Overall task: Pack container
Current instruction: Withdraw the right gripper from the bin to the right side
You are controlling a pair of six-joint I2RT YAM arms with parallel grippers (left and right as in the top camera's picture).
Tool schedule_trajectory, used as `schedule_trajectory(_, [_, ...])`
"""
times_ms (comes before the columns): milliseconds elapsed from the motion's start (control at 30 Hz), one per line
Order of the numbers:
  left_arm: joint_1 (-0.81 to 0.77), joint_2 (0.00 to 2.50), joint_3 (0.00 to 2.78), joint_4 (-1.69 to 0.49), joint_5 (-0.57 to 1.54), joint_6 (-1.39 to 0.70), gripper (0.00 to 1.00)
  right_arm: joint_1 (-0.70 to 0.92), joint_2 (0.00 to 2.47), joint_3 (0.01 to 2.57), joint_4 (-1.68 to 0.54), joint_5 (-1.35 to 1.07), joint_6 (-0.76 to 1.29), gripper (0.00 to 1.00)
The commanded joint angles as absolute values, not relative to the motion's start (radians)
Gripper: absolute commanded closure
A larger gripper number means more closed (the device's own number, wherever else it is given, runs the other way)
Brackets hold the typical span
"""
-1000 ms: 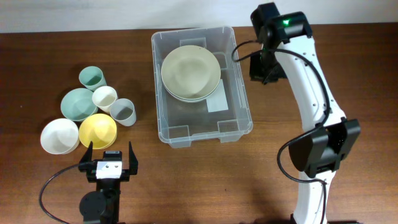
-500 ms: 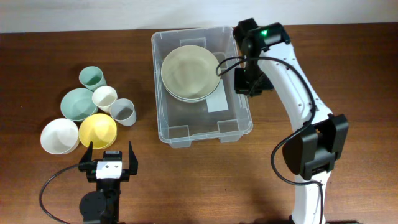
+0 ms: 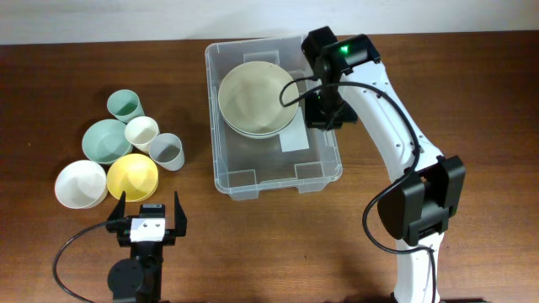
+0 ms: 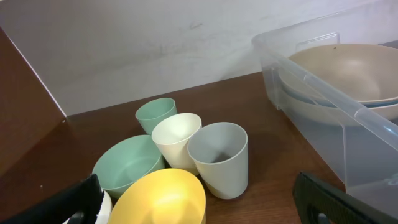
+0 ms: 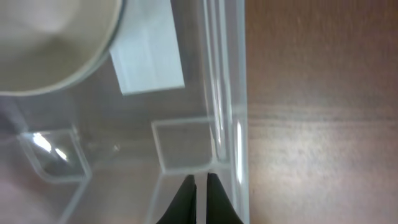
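Container point(image 3: 278, 186): we log two nested bowls point(image 3: 257, 99) inside.
Left claw point(image 3: 149, 204): released (fingers wide).
Right claw point(image 5: 200, 186): clenched, over the container's edge.

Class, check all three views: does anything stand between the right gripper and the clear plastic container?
Nothing visible does. The right gripper hangs directly over the container at its right wall, with only clear plastic by its fingertips. The stacked bowls lie further inside, off to one side.
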State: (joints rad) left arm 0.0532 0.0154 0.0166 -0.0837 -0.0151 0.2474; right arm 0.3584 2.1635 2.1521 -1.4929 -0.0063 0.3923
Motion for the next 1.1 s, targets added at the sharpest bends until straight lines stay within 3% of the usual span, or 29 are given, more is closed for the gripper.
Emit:
schedule_trajectory(0, [0.05, 0.007, 0.009, -0.082, -0.022, 0.263, 0.01, 0.342, 2.166, 2.148, -1.481, -0.001, 0.398, 0.96])
schedule_trajectory(300, [0.05, 0.007, 0.009, -0.082, -0.022, 0.263, 0.01, 0.308, 2.167, 2.148, -1.475, 0.17, 0.344, 0.96])
schedule_trajectory(1067, [0.05, 0.007, 0.009, -0.082, -0.022, 0.263, 0.01, 0.307, 2.165, 2.014, -1.444, 0.0, 0.356, 0.96])
